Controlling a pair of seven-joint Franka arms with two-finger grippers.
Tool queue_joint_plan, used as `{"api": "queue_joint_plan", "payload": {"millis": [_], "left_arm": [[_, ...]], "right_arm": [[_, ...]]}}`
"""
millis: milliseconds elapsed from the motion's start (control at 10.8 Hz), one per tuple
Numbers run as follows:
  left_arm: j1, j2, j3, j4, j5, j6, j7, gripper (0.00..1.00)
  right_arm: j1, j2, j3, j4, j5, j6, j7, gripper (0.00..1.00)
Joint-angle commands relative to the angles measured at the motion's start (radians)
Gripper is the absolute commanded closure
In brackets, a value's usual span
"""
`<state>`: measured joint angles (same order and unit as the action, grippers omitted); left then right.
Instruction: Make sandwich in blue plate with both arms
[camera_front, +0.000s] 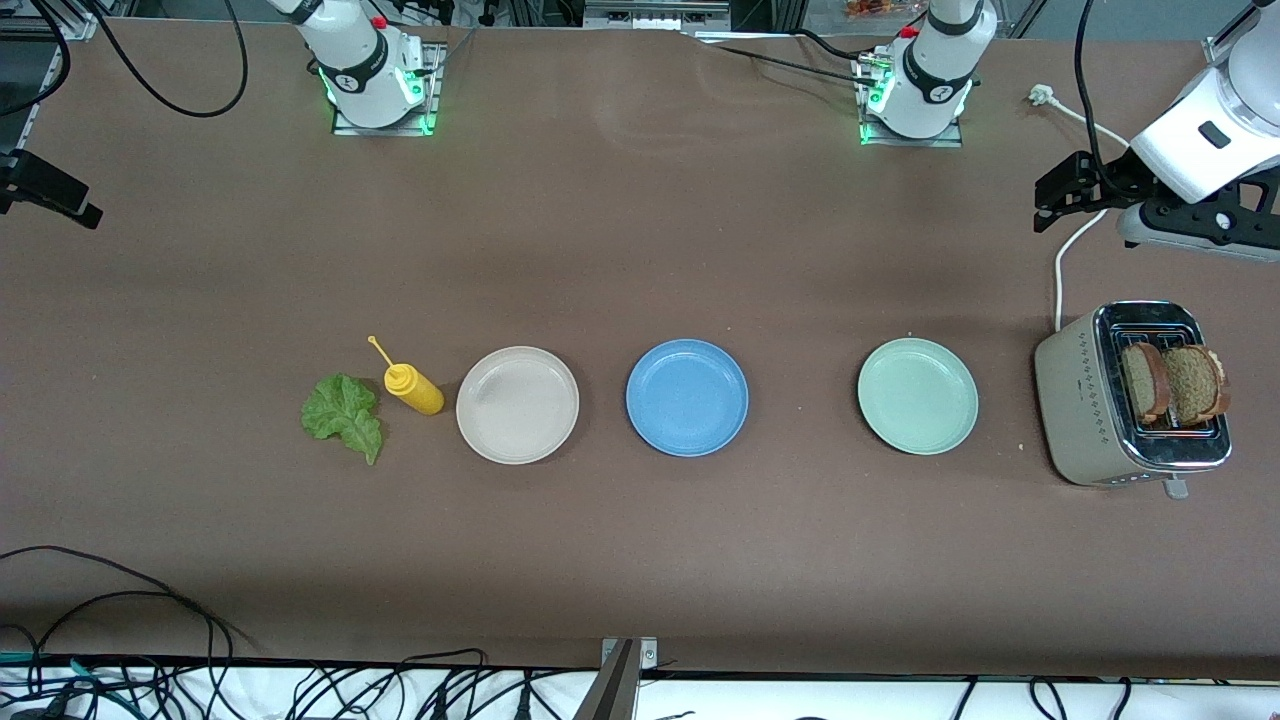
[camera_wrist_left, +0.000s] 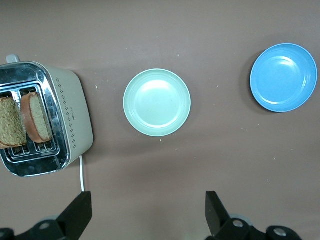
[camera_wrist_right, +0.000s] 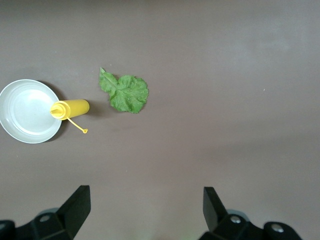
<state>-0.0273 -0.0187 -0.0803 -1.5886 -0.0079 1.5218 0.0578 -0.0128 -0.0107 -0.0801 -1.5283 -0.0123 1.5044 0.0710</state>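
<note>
The blue plate (camera_front: 687, 397) (camera_wrist_left: 283, 77) lies bare at the table's middle. Two brown bread slices (camera_front: 1170, 382) (camera_wrist_left: 22, 120) stand upright in the slots of a toaster (camera_front: 1075, 405) (camera_wrist_left: 72, 115) at the left arm's end. A green lettuce leaf (camera_front: 343, 413) (camera_wrist_right: 126, 92) lies flat on the table toward the right arm's end. My left gripper (camera_front: 1045, 205) (camera_wrist_left: 147, 200) hangs open and holds nothing, high over the bare table beside the toaster. At the right arm's end my right gripper (camera_front: 55, 190) (camera_wrist_right: 146, 195) is open too, high over bare table with nothing in it.
A yellow squeeze bottle (camera_front: 413, 388) (camera_wrist_right: 72, 108) lies between the lettuce and a beige-white plate (camera_front: 517, 404) (camera_wrist_right: 27, 111). A mint-green plate (camera_front: 917, 395) (camera_wrist_left: 157, 102) sits between the blue plate and the toaster. A white cable (camera_front: 1062, 262) runs from the toaster.
</note>
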Motion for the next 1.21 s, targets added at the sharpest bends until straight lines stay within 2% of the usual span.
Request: {"api": "queue_joint_plan", "payload": {"millis": [0,1116], "left_arm": [[-0.005,0.006,-0.007,0.027,0.022,-0.022,-0.004,0.0],[0.007,0.014,-0.003,0.044,0.017,-0.017,-0.009,0.0]], "right_arm": [[-0.001,-0.005,-0.001,0.019,-0.014,-0.024,-0.005,0.0],[-0.001,-0.003,-0.001,0.019,-0.014,-0.024,-0.005,0.0]]}}
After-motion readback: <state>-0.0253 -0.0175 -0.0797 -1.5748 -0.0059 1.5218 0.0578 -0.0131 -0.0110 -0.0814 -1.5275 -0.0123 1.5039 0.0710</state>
